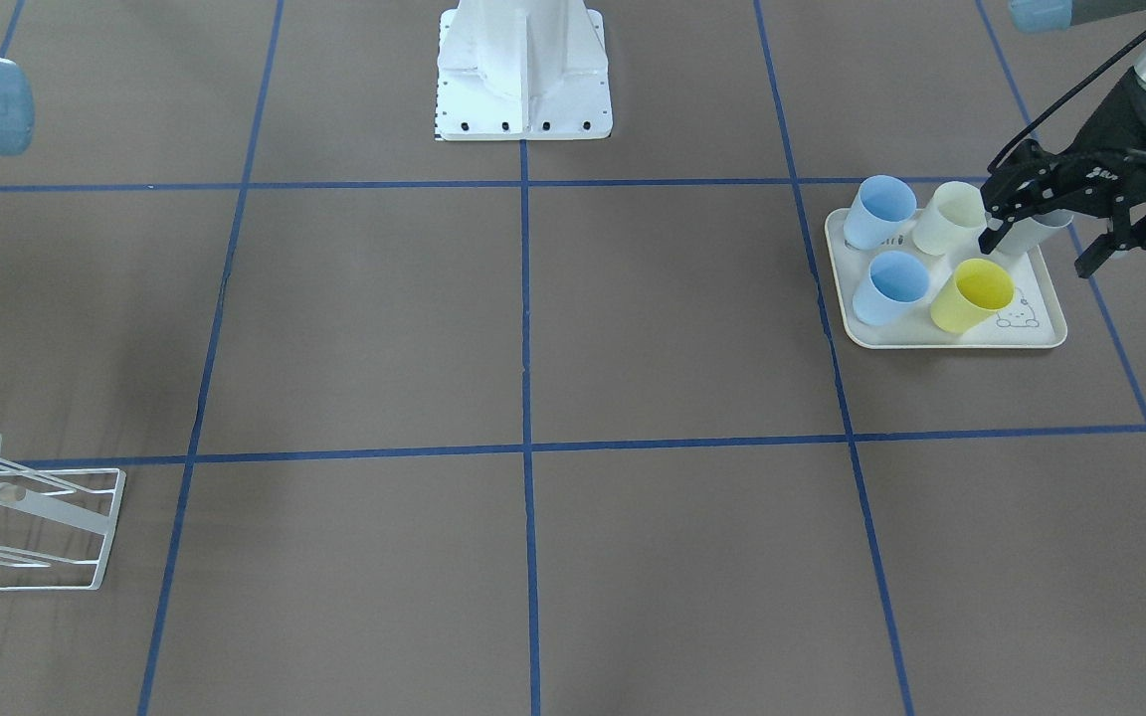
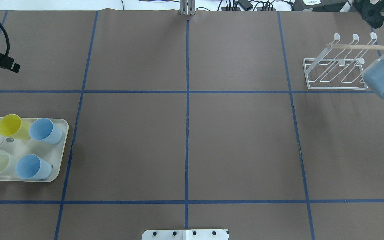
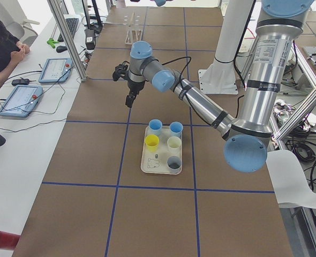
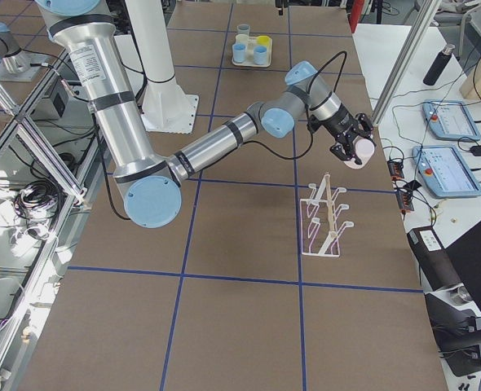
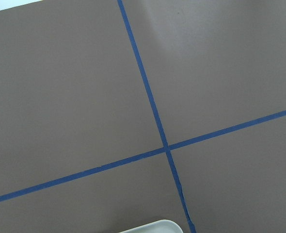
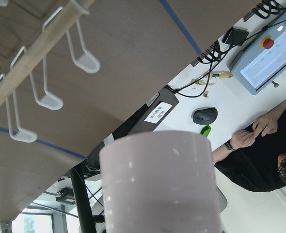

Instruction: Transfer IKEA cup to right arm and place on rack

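Observation:
A pale lilac IKEA cup [image 6: 160, 184] fills the bottom of the right wrist view, held in the air with its closed base toward the camera. In the exterior right view the cup [image 4: 358, 151] sits at the tip of my right gripper [image 4: 346, 142], just beyond the far end of the white wire rack [image 4: 325, 218] and higher than it. The rack's prongs and wooden dowel [image 6: 34, 63] lie close in front of the cup. My left gripper [image 1: 1046, 249] hangs open and empty above the table beside the cream tray [image 1: 931, 342].
The tray holds two blue cups [image 1: 879, 211], a yellow cup [image 1: 973, 294], a cream cup [image 1: 951, 219] and a grey one [image 3: 174, 163]. The rack [image 2: 338, 70] stands at the far right of the table. A person [image 3: 2, 48] sits at the operators' desk with tablets.

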`<control>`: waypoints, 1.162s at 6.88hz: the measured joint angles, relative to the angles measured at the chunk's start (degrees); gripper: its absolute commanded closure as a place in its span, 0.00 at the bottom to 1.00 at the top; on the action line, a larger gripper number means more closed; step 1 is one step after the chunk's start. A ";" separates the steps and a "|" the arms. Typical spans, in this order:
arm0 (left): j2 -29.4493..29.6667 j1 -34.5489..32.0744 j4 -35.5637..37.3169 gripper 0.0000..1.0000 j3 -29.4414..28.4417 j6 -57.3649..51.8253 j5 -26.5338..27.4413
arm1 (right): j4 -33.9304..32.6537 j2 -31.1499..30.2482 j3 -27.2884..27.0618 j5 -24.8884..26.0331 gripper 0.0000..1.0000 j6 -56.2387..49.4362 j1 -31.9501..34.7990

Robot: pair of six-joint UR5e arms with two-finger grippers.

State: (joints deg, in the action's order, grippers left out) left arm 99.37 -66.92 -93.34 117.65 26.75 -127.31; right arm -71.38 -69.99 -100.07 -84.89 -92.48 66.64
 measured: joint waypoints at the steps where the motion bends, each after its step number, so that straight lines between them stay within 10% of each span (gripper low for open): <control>1: -0.01 0.05 -0.02 0.00 -0.15 0.06 -0.05 | 2.58 -0.08 3.08 0.81 0.73 -1.47 0.52; 4: 0.04 0.20 -0.09 0.00 -0.38 0.28 -0.15 | 19.30 -0.20 18.06 1.95 0.74 -3.92 1.18; 8: 0.04 0.21 -0.09 0.00 -0.48 0.32 -0.83 | 22.45 -1.54 19.82 8.12 0.77 -4.51 -1.18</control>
State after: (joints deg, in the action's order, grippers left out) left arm 99.40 -66.71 -93.43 117.16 27.07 -128.14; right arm -48.92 -71.53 -80.25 -76.77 -96.99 65.45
